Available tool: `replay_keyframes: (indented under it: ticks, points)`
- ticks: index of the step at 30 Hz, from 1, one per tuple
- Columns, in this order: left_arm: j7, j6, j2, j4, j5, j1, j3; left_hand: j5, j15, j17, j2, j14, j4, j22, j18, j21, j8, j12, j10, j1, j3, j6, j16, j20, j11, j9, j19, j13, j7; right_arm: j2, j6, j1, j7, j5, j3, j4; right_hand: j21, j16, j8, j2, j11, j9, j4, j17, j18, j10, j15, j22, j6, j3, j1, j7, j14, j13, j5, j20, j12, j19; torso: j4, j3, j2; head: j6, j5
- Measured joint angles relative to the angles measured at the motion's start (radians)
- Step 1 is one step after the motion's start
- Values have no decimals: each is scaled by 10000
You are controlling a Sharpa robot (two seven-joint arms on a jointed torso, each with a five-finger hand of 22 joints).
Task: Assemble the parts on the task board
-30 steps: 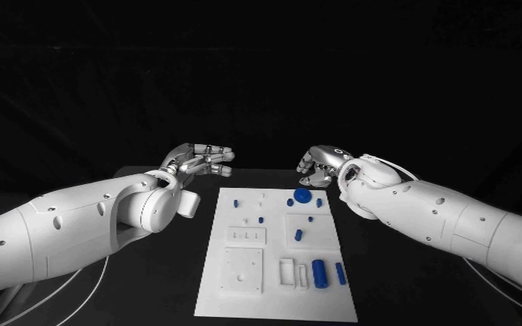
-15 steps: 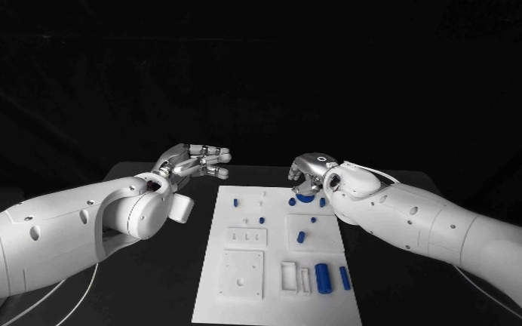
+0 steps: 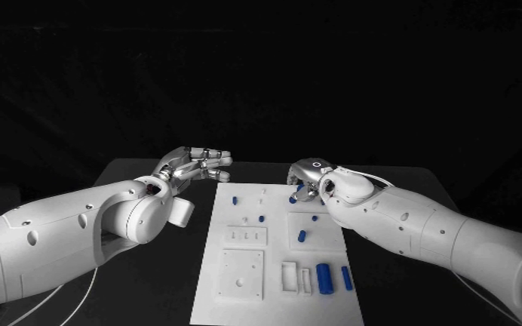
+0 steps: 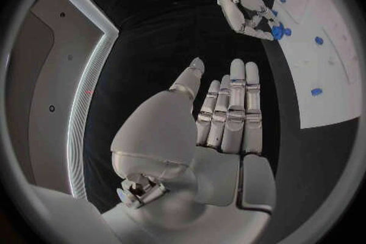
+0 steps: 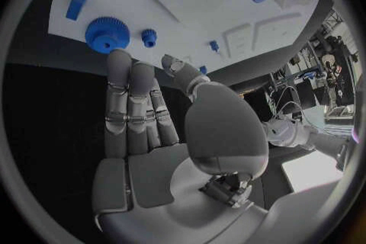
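1. At the centre of the black table (image 3: 142,171) lies the task board (image 3: 277,296), a white plate running lengthwise away from the robot between its two arms.
2. Right hand (image 3: 308,180): poised over the far right corner of the board. In the right wrist view its fingers (image 5: 130,104) are extended side by side, nothing held, with the tips just short of the blue gear (image 5: 101,34); contact cannot be confirmed.
3. Left hand (image 3: 196,164): off the board, over the table beside the far left corner. In the left wrist view its fingers (image 4: 232,107) lie straight and together; it holds nothing.
4. Blue gear: flat on the board near the far right corner, largely hidden by the right hand in the head view.
5. Small blue parts: one short peg (image 3: 236,201) at the far left, a few studs (image 3: 261,217) about the middle, and an oblong piece (image 3: 302,236) on a raised white block.
6. Large blue cylinder (image 3: 324,273) and slimmer blue bar (image 3: 347,278): lying on their sides at the near right, beside an open white slot (image 3: 288,276).
7. Progress, as judged: early. Most parts lie loose or on their sides; whether the studs are already seated cannot be told. The gear looks to be the piece in hand, with the cylinder and bar left to place.
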Motion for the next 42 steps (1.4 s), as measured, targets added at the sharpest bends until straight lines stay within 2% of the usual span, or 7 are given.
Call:
replay_keyframes:
  ticks: [5, 14, 16, 26, 31, 42]
  points:
    - [-4, 38, 1, 4, -2, 2, 2, 0, 0, 0, 0, 0, 0, -1, 0, 39, 0, 0, -60, 0, 0, 0, 0, 0, 7, -1, 0, 0, 0, 14, 99, -49, 0, -59, -3, -91, -142, 36, 0, 0, 0, 0, 0, -17, 27, 0, -2, 184, 0, 0, 0, 0, -2, -1, 0, -34, 0, 36, 12, 0, 82, 49, -50]
    - [-13, 82, -20, 33, -4, 21, 5, 0, 1, -1, 0, -1, -28, -2, 0, 39, 0, 0, -57, 0, -28, -15, 0, 1, 9, -2, 0, -1, 15, 53, 204, -82, 5, -93, -2, -227, -673, 36, 0, 0, -4, 0, 69, -30, 59, 4, -4, 798, 0, 69, 0, 0, -3, -1, 0, -35, 0, 215, 64, -9, 209, 127, -56]
    - [-14, 84, -22, 34, -4, 25, 5, 0, 1, -1, 0, -1, -28, -11, -1, 39, 0, 0, -130, 0, -28, -54, 0, 1, 50, -1, 0, -1, 54, 77, 225, -89, 14, -96, -1, -246, -691, 52, 0, 0, -57, 0, 69, -31, 58, 57, -4, 855, 37, 69, 0, -36, -4, -1, 0, -35, 0, 215, 74, -9, 236, 143, -56]
    - [-18, 84, -27, 19, -2, 33, 6, 0, 2, -2, 0, -2, -28, -19, 0, 39, 0, 0, -159, 0, -28, -54, 0, 1, 53, -2, 0, -1, 54, 110, 302, -116, 51, -105, -1, -304, -863, 97, 0, 16, -110, 0, 166, -30, 52, 301, -21, 1106, 221, 442, -95, -75, -20, -2, 0, -69, 0, 252, 111, -20, 335, 149, -77]
    - [-21, 84, -25, 4, 0, 34, 6, 0, 36, -3, 0, 32, 12, -40, -1, 77, 0, 0, -159, 0, -68, -54, 0, 2, 53, -3, 0, -1, 54, 104, 337, -120, 65, -108, -1, -323, -867, 97, 0, 55, -212, 0, 192, -30, 46, 614, -21, 1241, 427, 755, -134, -101, -20, -2, -193, -104, 0, 287, 116, -21, 377, 144, -65]
    - [-33, 96, -18, -50, 7, 35, 6, 0, 36, -4, 0, 31, 33, -58, -1, 77, 0, 0, -159, 0, -89, -55, 0, 22, 53, 5, -21, -2, 54, 101, 377, -120, 73, -123, 1, -391, -997, 97, -1, 54, -217, -2, 259, 9, -7, 770, -22, 1656, 581, 1176, -134, -113, -21, -2, -388, -123, 0, 338, 130, -9, 439, 126, -74]
